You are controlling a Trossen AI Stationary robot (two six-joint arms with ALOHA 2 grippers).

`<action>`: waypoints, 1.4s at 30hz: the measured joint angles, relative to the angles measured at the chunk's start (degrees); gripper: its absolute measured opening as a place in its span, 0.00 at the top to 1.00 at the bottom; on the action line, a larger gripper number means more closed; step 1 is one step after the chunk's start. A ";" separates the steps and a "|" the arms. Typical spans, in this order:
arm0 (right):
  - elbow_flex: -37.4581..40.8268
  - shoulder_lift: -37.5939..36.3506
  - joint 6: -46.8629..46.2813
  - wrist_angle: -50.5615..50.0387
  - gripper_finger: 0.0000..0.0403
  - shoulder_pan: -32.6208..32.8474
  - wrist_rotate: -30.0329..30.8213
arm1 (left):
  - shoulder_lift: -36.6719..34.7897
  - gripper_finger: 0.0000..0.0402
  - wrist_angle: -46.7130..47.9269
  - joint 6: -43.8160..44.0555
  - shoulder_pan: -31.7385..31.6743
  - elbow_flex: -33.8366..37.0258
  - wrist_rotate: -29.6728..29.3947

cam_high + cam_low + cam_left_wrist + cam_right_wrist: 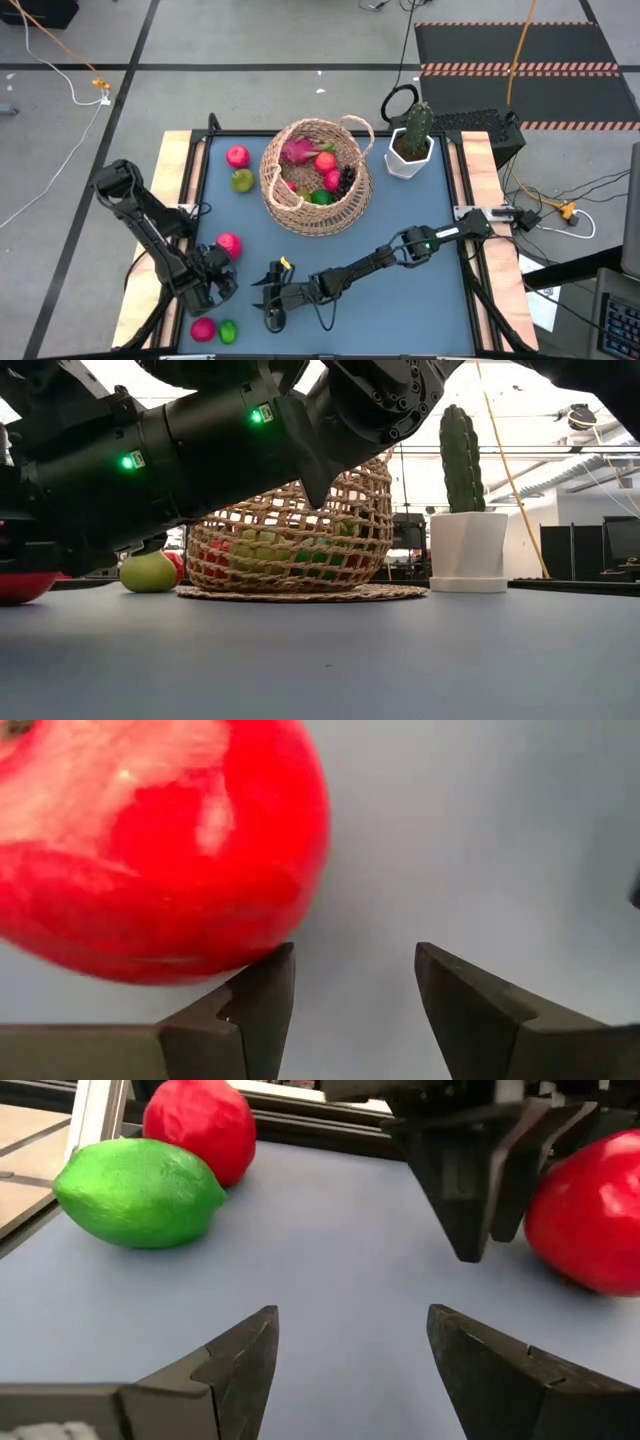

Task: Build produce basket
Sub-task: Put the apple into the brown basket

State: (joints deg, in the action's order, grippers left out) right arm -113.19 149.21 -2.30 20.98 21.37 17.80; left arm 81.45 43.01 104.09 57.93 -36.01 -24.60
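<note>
Wicker basket (316, 180) stands toward the far middle of the blue-grey surface (420, 280), tilted so its mouth shows from above, and it already holds a pink dragon fruit (299, 152), a red apple (326, 162), a pink fruit (333, 180), a dark grape bunch (347, 178) and a green lime (321, 197). In the low view its open weave (290, 535) lets the red and green fruit show through. A white hexagonal pot with a green cactus (411, 145) stands just beside the basket on its right.

Outside the basket, a pink apple (237, 156) and a yellow-green pear (242, 180) lie close together to its left. Another red apple (229, 245) lies nearer the front left, right at the left gripper (215, 280). That gripper's jaws stand open and grip nothing; in its wrist view the apple (150, 850) sits just ahead of one finger, nearly touching it.

At the front left corner a red fruit (203, 328) and a lime (228, 330) lie side by side. The right gripper (272, 300) reaches low across the front of the surface toward that side, its jaws open and empty; its wrist view shows the lime (140, 1192) and red fruit (200, 1125) ahead.
</note>
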 joint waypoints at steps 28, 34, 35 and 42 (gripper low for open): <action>0.02 -0.09 -5.38 -0.18 0.38 -0.40 -3.15 | -0.04 0.33 2.16 0.99 -1.51 4.80 -4.19; 0.05 -0.09 -8.90 0.65 0.38 -0.52 -2.99 | -0.20 0.33 -1.04 1.79 -1.44 7.69 -5.41; 0.05 -0.09 -8.68 0.69 0.38 -0.61 -3.01 | -0.20 0.33 -1.10 1.23 -1.44 7.69 -5.68; 0.04 -0.28 -7.70 -4.49 0.38 -1.32 -5.38 | -0.13 0.33 -1.04 2.42 -1.51 7.05 -4.98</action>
State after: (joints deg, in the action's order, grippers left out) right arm -113.14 148.92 -10.00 16.49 20.05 12.42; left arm 81.32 41.97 106.51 56.42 -28.96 -29.58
